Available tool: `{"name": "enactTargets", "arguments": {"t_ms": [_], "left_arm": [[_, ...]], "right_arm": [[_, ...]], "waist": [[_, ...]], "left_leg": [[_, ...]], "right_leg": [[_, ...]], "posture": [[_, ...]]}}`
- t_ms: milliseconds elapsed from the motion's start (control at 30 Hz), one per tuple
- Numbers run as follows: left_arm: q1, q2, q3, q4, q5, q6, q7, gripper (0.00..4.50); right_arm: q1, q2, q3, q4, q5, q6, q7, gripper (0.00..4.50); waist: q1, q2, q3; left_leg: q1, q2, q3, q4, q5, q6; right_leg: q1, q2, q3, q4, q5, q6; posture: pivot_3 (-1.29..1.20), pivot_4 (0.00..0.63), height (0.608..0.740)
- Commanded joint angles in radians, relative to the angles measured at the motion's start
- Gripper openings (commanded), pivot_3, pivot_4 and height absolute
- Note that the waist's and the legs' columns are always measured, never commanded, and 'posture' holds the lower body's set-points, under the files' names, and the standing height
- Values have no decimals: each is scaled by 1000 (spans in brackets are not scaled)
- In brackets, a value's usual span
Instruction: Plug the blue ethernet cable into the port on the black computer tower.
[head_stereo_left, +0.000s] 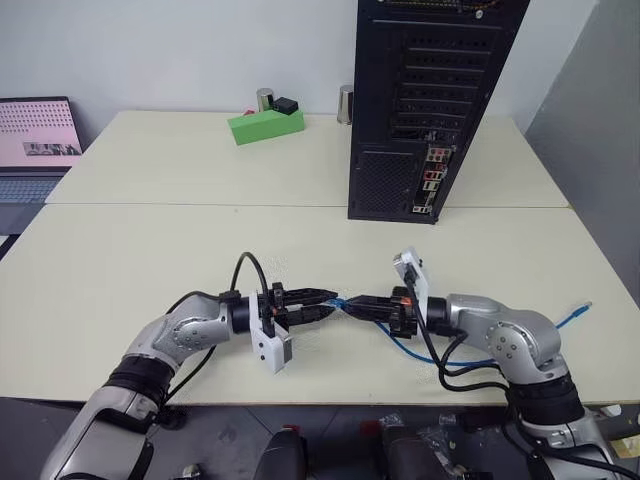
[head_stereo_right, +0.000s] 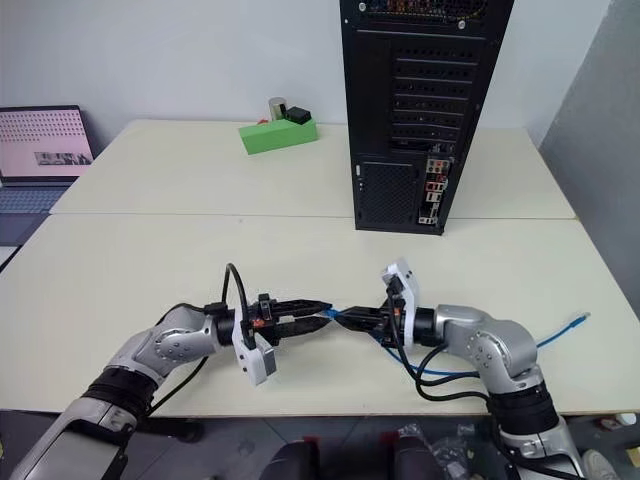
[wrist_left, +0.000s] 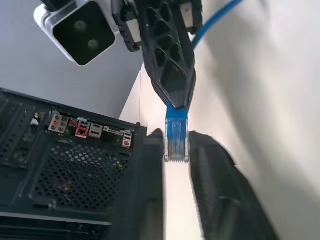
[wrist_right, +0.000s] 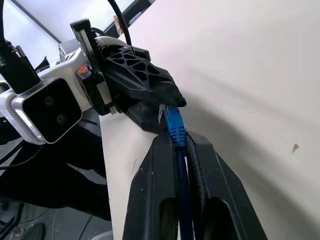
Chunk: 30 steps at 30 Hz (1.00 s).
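Right gripper (wrist_right: 181, 145): pinching the blue cable (wrist_right: 176, 131) just behind its plug.
Left gripper (wrist_left: 176, 145): fingers slightly apart around the plug; contact unclear.
Tower (head_stereo_left: 425, 100): top cut off.
Port (head_stereo_left: 424, 208): too small to pick out.

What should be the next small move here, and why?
Probably the left hand should finish letting go of the clear plug. The right hand is shut on the blue cable just behind the plug, and the plug sits between the left hand's parted fingers, no longer pinched. The port on the black tower is far across the table, so the left hand's release of the plug seems needed first.
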Motion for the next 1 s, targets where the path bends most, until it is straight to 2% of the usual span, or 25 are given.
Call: {"name": "enactTargets", "arguments": {"t_ms": [33, 67, 200, 267, 333, 400, 467, 600, 700, 800, 1000], "left_arm": [[24, 10, -10, -47, -127, 84, -48, 2038], [41, 16, -12, -65, -192, 139, -82, 2140], [132, 31, 0, -179, -414, 365, -201, 3022], [160, 13, 24, -272, -527, 553, -229, 3383], [169, -12, 46, -346, -626, 741, -240, 3736], [156, -32, 72, -414, -720, 938, -234, 4162], [135, -63, 96, -467, -764, 1078, -209, 4474], [52, -138, 135, -506, -786, 1290, -137, 4474], [-43, -204, 137, -477, -745, 1403, -71, 4474], [-116, -256, 148, -441, -725, 1471, -46, 4474], [-171, -308, 143, -425, -666, 1498, -55, 4474]], "right_arm": [[-11, -13, -20, -23, 15, -10, 5, 0], [-7, -22, -20, -29, 6, -19, 2, 0], [30, -67, -75, -89, -27, -66, -45, 0], [67, -88, -122, -134, -52, -101, -93, 0], [97, -86, -169, -175, -78, -130, -162, 0], [95, -44, -203, -201, -133, -144, -297, 0], [103, -17, -217, -230, -172, -155, -380, 0], [93, 76, -176, -270, -310, -178, -593, 0], [36, 179, -164, -222, -419, -226, -755, 0], [-54, 255, -178, -127, -484, -282, -853, 0], [-141, 267, -203, -26, -525, -334, -873, 0]], "waist": [[0, 0, 0], [0, 0, 0], [-1, 0, 0], [0, 0, 0], [2, 0, 0], [1, 0, 0], [0, 0, 0], [-4, 0, 0], [-2, 0, 0], [-4, 0, 0], [-1, 0, 0]], "left_leg": [[0, 0, 0, 0, 0, 0], [0, 0, 0, 0, 0, 0], [0, 0, 0, 0, 0, 0], [0, 0, 0, 0, 0, 0], [0, 0, 0, 0, 0, 0], [0, 0, -1, 0, 0, 0], [0, 0, -1, 0, 0, 0], [0, 0, -1, 0, 0, 0], [0, 0, -1, 0, 0, 0], [0, 0, 0, 0, 0, 0], [-1, 0, 0, -1, 0, 0]], "right_leg": [[0, 0, 0, 0, 0, 0], [0, 0, 0, 0, 0, 0], [0, 0, 0, 0, 0, 0], [0, 0, 0, 0, 0, 0], [0, 0, 0, 0, 0, 0], [0, 0, -1, 0, 0, 0], [0, 0, 0, 0, 0, 1], [0, 1, 0, 0, 0, 0], [0, 1, 0, 1, 0, 0], [0, 1, 1, 0, 0, 0], [-1, 1, 1, -1, 0, 0]], "posture": [[0, 150, 740], [0, 150, 740], [0, 150, 740], [0, 150, 740], [0, 150, 740], [0, 150, 740], [0, 150, 740], [0, 150, 740], [0, 150, 740], [0, 150, 740], [0, 150, 740]]}}
